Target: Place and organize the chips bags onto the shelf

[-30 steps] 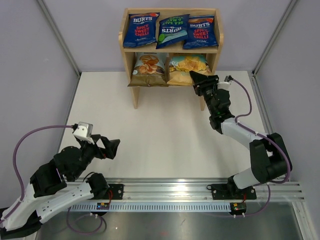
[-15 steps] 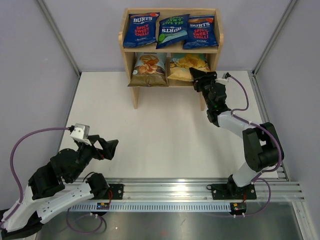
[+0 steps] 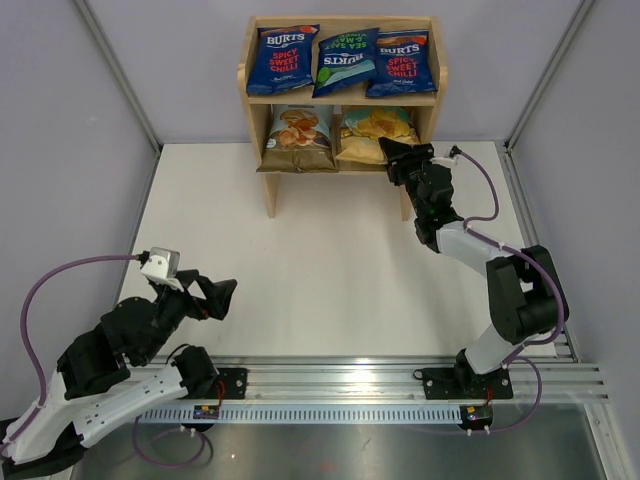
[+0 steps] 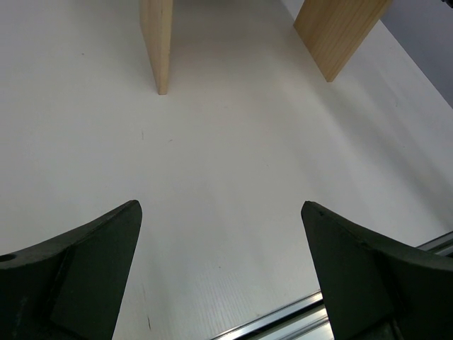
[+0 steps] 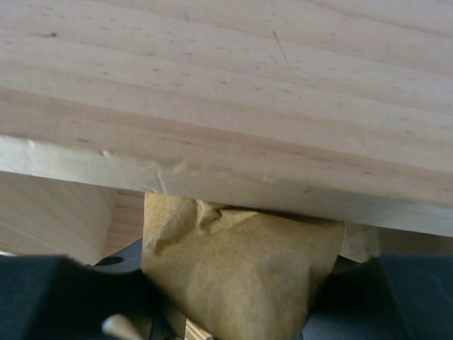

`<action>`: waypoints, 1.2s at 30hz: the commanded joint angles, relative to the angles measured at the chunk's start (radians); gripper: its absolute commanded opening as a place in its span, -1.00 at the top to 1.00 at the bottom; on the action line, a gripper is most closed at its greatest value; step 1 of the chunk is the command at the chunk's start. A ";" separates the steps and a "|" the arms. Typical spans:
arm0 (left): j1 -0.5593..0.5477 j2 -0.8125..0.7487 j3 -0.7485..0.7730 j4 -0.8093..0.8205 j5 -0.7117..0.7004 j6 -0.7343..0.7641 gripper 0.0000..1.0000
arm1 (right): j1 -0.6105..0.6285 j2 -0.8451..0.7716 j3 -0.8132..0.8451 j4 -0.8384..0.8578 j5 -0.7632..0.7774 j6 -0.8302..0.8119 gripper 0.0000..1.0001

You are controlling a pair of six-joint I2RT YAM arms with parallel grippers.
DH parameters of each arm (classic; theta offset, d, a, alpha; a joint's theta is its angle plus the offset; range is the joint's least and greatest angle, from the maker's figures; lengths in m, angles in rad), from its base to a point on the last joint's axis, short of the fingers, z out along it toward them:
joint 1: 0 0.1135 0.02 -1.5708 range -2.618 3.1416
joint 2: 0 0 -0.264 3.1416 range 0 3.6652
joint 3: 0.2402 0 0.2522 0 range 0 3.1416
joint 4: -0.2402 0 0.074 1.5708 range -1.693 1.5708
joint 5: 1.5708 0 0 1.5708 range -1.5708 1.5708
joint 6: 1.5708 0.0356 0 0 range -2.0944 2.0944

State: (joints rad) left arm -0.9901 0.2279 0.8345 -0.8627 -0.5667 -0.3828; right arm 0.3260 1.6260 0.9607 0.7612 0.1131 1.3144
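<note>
right gripper (image 3: 392, 152): half-closed on near edge of yellow bag (image 3: 372, 128), lower tier, right end of shelf (image 3: 243, 72) | left gripper (image 3: 222, 298): wide open, empty, over near-left corner of desk (image 3: 330, 260) | handling: bag probably light, soft, crinkly, slick film, contents crushable; pinch the flat end seam, not the puffed belly

- The black-and-white left arm (image 3: 110, 350) sits folded low beside its base, and its black two-finger left gripper (image 3: 226, 298) hangs with jaws spread wide.
- The matching right arm (image 3: 480, 255) stretches forward, its black right gripper (image 3: 388, 152) pinching the corner of a yellow crinkly bag (image 5: 241, 262).
</note>
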 commanded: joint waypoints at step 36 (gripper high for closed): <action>0.002 -0.032 0.000 0.042 -0.016 0.022 -0.98 | 0.002 -0.259 -0.042 -0.439 0.043 -0.086 -0.20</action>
State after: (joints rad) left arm -0.9897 0.2085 0.8333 -0.8623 -0.5671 -0.3809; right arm 0.3290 1.4193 0.9424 0.3084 0.1387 1.2255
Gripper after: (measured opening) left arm 0.988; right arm 0.619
